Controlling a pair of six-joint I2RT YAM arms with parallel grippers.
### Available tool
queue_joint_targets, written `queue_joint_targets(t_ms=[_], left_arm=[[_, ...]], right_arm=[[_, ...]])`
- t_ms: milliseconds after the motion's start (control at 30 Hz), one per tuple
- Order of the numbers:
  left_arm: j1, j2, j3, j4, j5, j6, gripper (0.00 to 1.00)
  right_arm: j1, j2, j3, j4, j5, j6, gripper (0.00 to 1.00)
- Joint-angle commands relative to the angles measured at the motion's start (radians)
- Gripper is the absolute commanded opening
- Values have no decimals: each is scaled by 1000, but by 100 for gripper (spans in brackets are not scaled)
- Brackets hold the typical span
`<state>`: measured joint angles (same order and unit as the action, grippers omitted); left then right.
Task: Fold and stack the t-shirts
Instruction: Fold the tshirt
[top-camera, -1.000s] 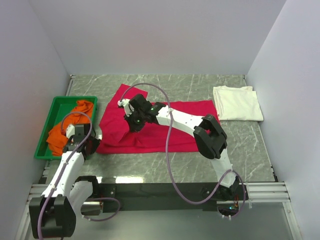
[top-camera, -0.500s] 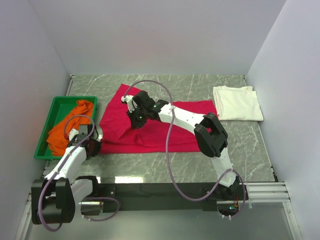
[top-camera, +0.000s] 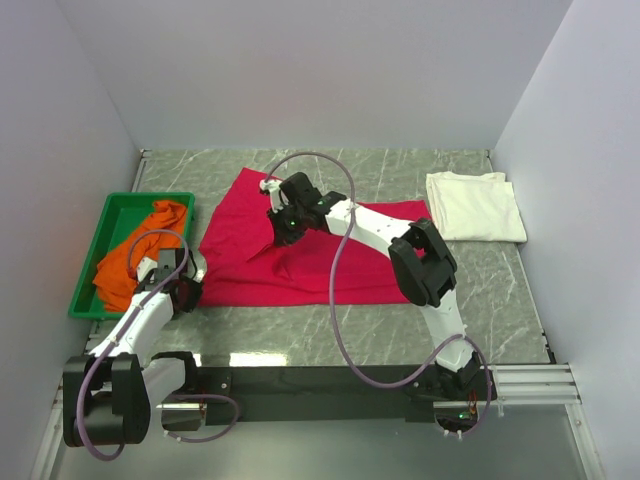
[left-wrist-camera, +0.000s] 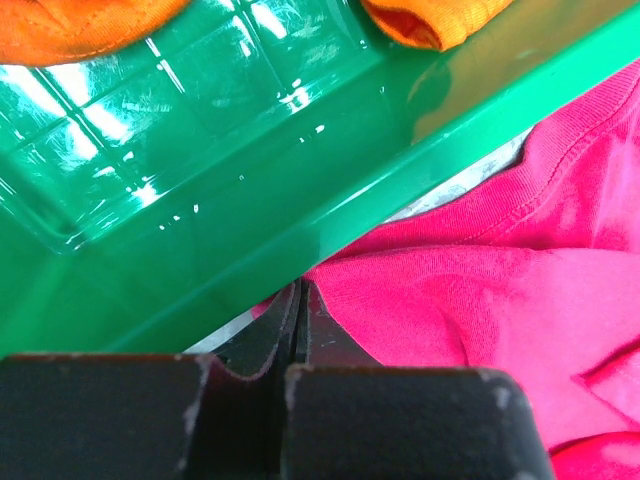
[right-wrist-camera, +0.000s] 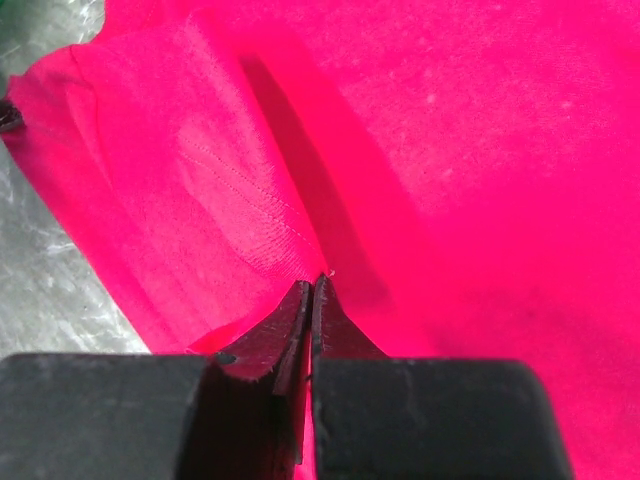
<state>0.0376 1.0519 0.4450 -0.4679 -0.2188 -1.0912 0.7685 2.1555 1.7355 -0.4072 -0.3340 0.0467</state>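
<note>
Tabletop (top-camera: 500, 300): red t-shirt (top-camera: 350, 260) spread across the middle, its near side already folded inward. White t-shirt (top-camera: 475, 205) lies folded at far right. Right pincer (top-camera: 283, 228) is clamped on a tented pleat near the left sleeve. Left pincer (top-camera: 188, 293) is closed on the near-left hem. I judge this the first fold; next, release the right grip, then the left.

The crimson t-shirt (top-camera: 290, 280) lies spread centrally, cream t-shirt (top-camera: 475, 205) folded right, orange t-shirt (top-camera: 165, 213) crumpled left.

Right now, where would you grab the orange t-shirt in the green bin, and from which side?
Probably a raised fold near the middle of the orange t-shirt, coming straight down from above. It lies bunched in the green bin, whose walls would block a sideways approach.
</note>
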Motion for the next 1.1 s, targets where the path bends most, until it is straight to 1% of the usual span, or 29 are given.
queue_joint_targets(t_ms=[0,167,300,367,400,767,1067], left_arm=[[-4,22,-22,-60,-16,-12,1],[-5,37,-20,-60,-14,-9,1],[-5,34,-20,-60,-16,-9,1],[-5,36,-20,-60,-16,-9,1],[-5,37,-20,-60,-16,-7,1],[-5,45,-17,-60,-16,-7,1],[-5,53,-15,-58,-16,-4,1]], right_arm=[[-5,26,61,31,15,1,2],[-6,72,127,7,42,-16,6],[-6,105,163,-1,76,-37,7],[-6,112,168,2,84,-38,7],[-8,113,168,4,92,-69,7],[-8,104,167,56,200,-168,9],[0,145,226,53,199,-251,11]])
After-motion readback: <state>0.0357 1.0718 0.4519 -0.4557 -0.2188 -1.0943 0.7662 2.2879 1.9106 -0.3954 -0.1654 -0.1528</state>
